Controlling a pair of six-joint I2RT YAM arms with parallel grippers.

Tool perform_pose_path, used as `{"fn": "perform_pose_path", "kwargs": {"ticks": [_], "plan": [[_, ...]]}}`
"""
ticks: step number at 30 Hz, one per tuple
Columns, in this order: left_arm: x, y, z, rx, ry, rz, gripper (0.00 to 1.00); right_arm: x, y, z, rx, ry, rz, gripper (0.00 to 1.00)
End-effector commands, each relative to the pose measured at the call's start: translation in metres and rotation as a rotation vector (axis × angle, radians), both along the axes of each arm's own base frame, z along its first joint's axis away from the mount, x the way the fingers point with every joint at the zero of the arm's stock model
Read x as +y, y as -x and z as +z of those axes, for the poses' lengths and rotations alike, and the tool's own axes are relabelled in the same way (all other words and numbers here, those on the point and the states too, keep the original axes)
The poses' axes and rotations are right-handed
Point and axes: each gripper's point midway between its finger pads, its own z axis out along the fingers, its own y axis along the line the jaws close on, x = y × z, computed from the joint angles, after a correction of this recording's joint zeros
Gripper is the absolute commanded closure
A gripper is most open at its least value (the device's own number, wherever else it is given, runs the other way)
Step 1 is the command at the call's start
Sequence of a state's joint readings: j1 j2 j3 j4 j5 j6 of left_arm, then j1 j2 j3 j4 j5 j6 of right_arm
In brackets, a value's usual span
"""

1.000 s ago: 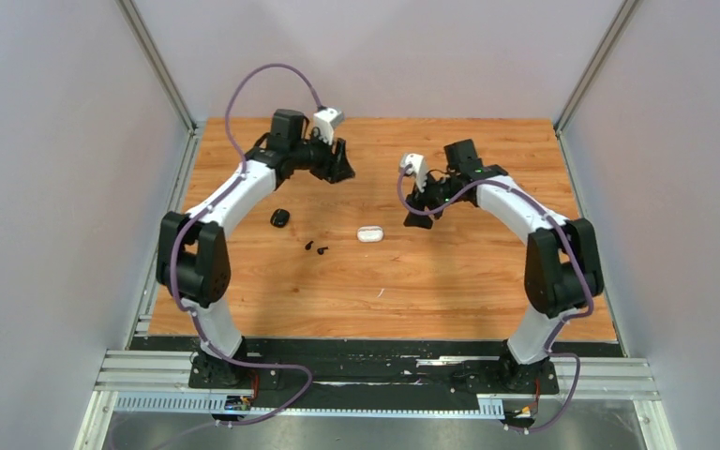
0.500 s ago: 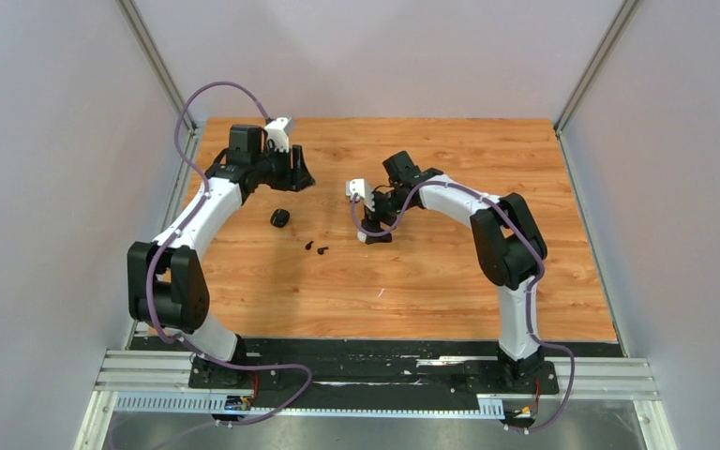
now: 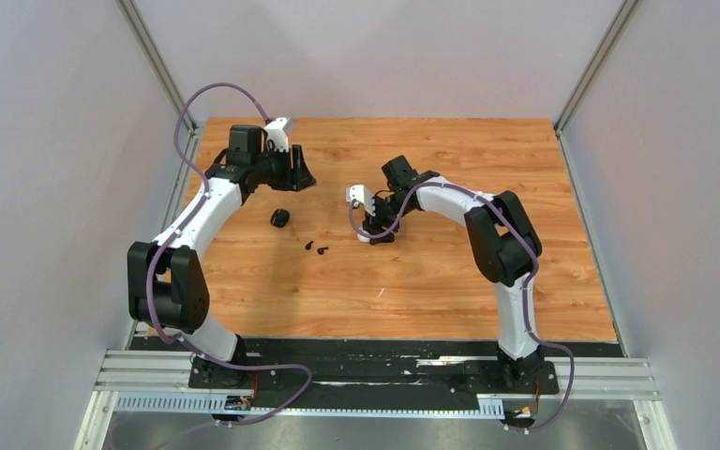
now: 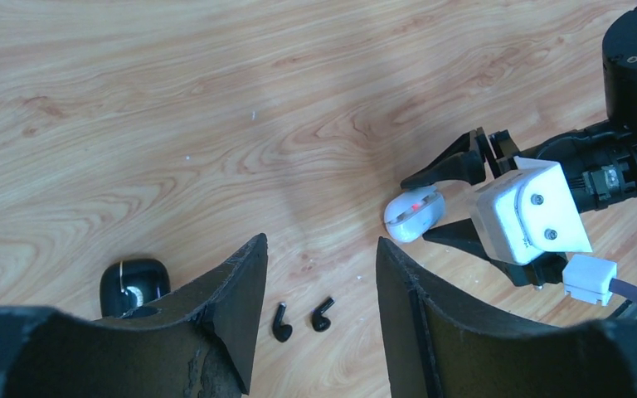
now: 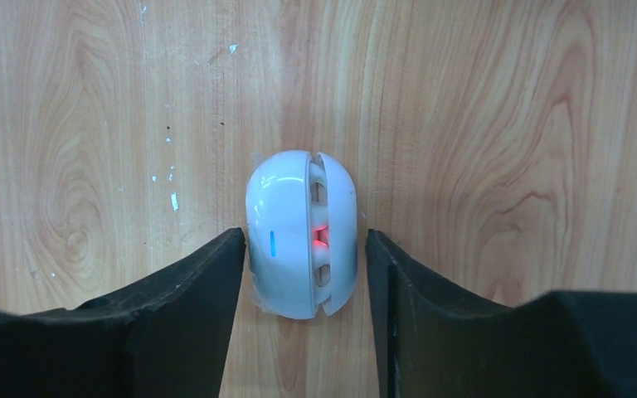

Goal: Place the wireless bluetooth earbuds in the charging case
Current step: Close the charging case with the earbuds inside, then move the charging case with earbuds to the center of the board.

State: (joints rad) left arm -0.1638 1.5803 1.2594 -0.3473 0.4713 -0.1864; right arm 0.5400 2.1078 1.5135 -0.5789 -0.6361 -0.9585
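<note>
**Left wrist and right wrist views.** The left gripper [image 4: 319, 249] hangs released and empty above the wood-grain bench [image 4: 133, 99]. The two tiny glossy black earbuds [image 4: 281, 323] lie side by side, not touching, on the bench under the gap between its fingers, slightly toward the wrist. Their stems run roughly along the fingers, across the closing line. The small rounded black charging case [image 4: 135, 286] sits just outside one finger, near the earbuds.

The right gripper [image 5: 301, 240] straddles the white oval charging case [image 5: 301, 207], whose long axis runs along the fingers. The lid is ajar, with a red light and pale shapes showing in the slit. One finger meets the shell and a sliver of bench shows beside the other, so whether the case is clamped cannot be told.

Judgement: the left arm is the nearer to the black earbuds, so the pick likely falls to it, calling for a descent onto one stem.
</note>
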Motion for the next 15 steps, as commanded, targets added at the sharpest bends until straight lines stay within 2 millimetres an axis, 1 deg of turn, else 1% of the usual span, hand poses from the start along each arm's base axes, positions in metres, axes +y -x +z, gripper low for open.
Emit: {"fn": "perform_pose_path", "kwargs": {"ticks": [1, 3, 6, 9, 12, 15], "plan": [[-0.008, -0.013, 0.022, -0.058, 0.042, -0.014, 0.42, 0.005, -0.007, 0.009, -0.029, -0.019, 0.021, 0.47], [-0.009, -0.014, 0.021, -0.054, 0.046, -0.017, 0.43, 0.005, -0.007, 0.011, -0.029, -0.021, 0.018, 0.53], [-0.009, -0.015, 0.018, -0.046, 0.049, -0.018, 0.43, 0.005, -0.009, 0.014, -0.03, -0.022, 0.007, 0.64], [-0.01, -0.016, 0.017, -0.043, 0.05, -0.018, 0.43, 0.002, -0.011, 0.016, -0.036, -0.007, -0.018, 0.72], [-0.01, -0.018, 0.016, -0.041, 0.051, -0.019, 0.43, -0.008, -0.013, 0.019, -0.048, 0.015, -0.05, 0.72], [-0.011, -0.02, 0.014, -0.038, 0.05, -0.024, 0.43, -0.029, -0.017, 0.027, -0.044, 0.021, -0.113, 0.73]]}}
